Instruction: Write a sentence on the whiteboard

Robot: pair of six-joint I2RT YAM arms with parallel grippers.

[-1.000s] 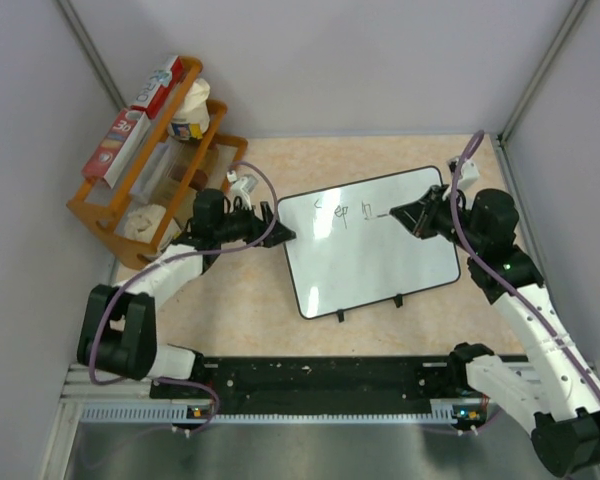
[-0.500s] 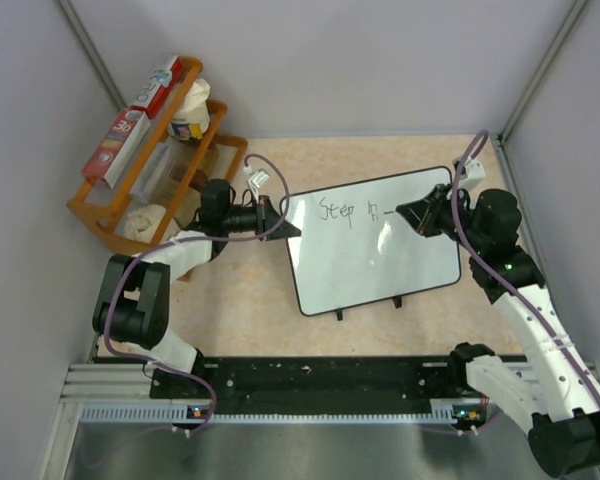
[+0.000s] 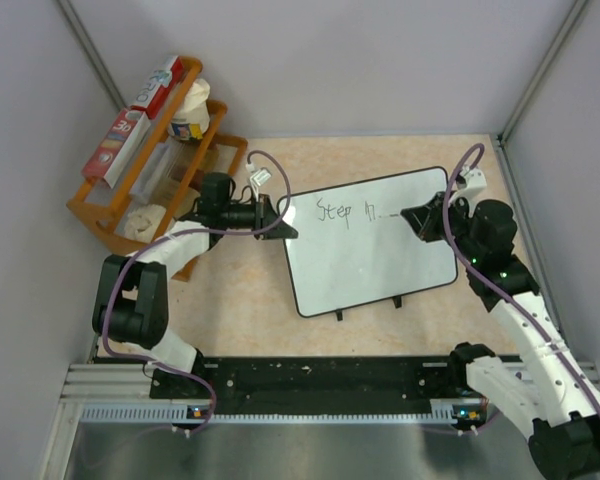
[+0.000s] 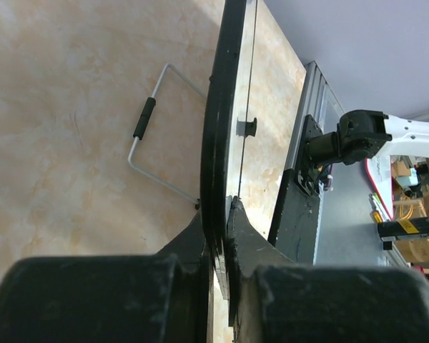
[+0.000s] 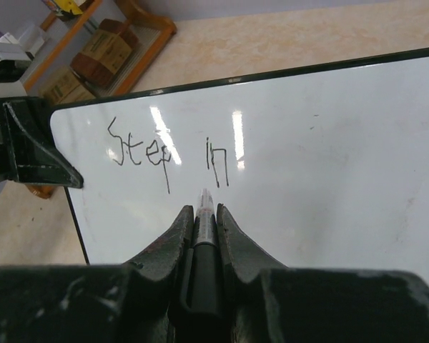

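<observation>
The whiteboard (image 3: 375, 260) lies tilted in the middle of the table, its black rim seen edge-on in the left wrist view (image 4: 216, 121). The sentence (image 3: 347, 211) reads "Step in" along the far edge, also visible from the right wrist (image 5: 168, 151). My left gripper (image 3: 286, 223) is shut on the board's left edge, one finger on each face (image 4: 220, 223). My right gripper (image 3: 412, 218) is shut on a black marker (image 5: 204, 214). The marker's tip hovers just below the "in", over bare white board (image 5: 329, 171). The left gripper (image 5: 66, 177) shows at the board's corner.
A wooden rack (image 3: 145, 175) with boxes and jars stands at the back left, close behind the left arm. A wire stand (image 4: 151, 139) folds out under the board. Two black clips (image 3: 340, 315) sit on the board's near edge. A black rail (image 3: 330, 375) runs along the front.
My left gripper has shut on the whiteboard's left edge and the board has shifted slightly. The right gripper with the marker has drawn back a little to the right.
</observation>
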